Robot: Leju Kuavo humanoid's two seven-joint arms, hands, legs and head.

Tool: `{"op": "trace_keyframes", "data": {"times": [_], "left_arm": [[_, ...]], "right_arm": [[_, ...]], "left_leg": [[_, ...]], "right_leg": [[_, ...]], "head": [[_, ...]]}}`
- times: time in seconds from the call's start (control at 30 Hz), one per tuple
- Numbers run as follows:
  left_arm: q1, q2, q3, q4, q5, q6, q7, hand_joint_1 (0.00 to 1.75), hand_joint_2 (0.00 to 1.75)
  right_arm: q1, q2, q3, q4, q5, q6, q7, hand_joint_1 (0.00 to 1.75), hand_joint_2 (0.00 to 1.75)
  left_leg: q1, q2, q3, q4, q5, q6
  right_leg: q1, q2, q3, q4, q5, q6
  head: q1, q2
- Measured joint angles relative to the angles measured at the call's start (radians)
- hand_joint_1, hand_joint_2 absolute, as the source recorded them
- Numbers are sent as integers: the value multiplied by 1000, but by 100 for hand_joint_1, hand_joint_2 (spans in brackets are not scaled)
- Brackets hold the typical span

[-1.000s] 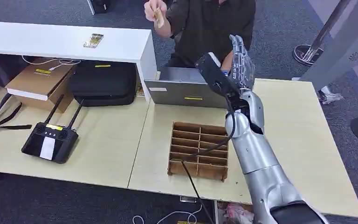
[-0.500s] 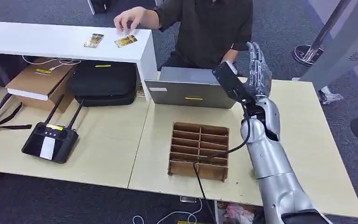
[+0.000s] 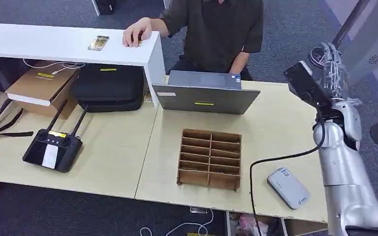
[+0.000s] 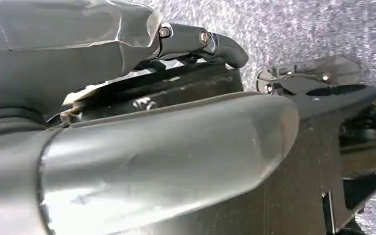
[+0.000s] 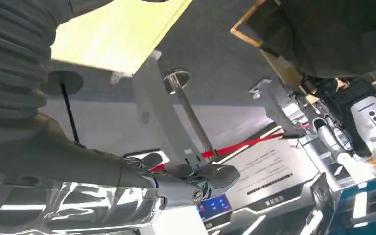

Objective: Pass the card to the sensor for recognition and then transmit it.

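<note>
Here the wooden divider box (image 3: 209, 159) on the tabletop (image 3: 295, 123) seems empty; the right hand (image 3: 333, 69) is raised, fingers straight, holding nothing.

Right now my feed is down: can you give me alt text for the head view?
The robot's right hand is raised, empty and with fingers apart, beyond the table's right edge. On the wooden table sit a slotted wooden organizer, a grey sensor near the front edge and a laptop. Behind, a person's hand rests on a card on a white shelf.
</note>
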Motion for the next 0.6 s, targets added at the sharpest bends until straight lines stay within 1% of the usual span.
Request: {"op": "trace_keyframes", "data": {"times": [0.03,0.17,0.23,0.33,0.43,0.5,0.6], "left_arm": [[3,0,6,0,8,1,-3,0,0],[10,0,23,0,22,-2,-13,0,0],[11,0,27,0,30,-2,-15,0,0],[13,0,37,0,35,-2,-17,0,0],[13,0,45,0,47,-8,-21,0,0],[14,1,50,0,54,-13,-24,0,0],[15,2,55,0,60,-17,-26,0,0]], "right_arm": [[-4,-28,-5,-9,-6,14,-3,0,175],[-8,-108,-7,-40,6,71,8,0,175],[-11,-145,-3,-48,8,115,10,0,175],[-3,-195,4,-66,-10,140,15,0,175],[86,-254,2,-150,-53,150,33,0,175],[180,-298,-13,-224,-78,160,47,0,175],[315,-348,-40,-326,-100,164,66,0,175]], "left_leg": [[0,-1,0,0,0,0],[0,0,-1,0,0,0],[0,-1,-1,0,0,0],[0,-1,0,0,0,0],[0,-4,0,0,0,0],[0,-6,-1,0,-1,1],[0,-6,-1,0,-2,2]], "right_leg": [[0,-1,0,0,0,0],[0,0,0,0,0,0],[0,-1,0,0,0,0],[0,-1,0,0,0,0],[0,-4,1,-1,-1,1],[0,-5,1,-1,-2,2],[0,-5,1,-1,-2,2]], "head": [[0,0],[0,0],[0,0],[0,0],[0,0],[0,0],[0,0]]}}
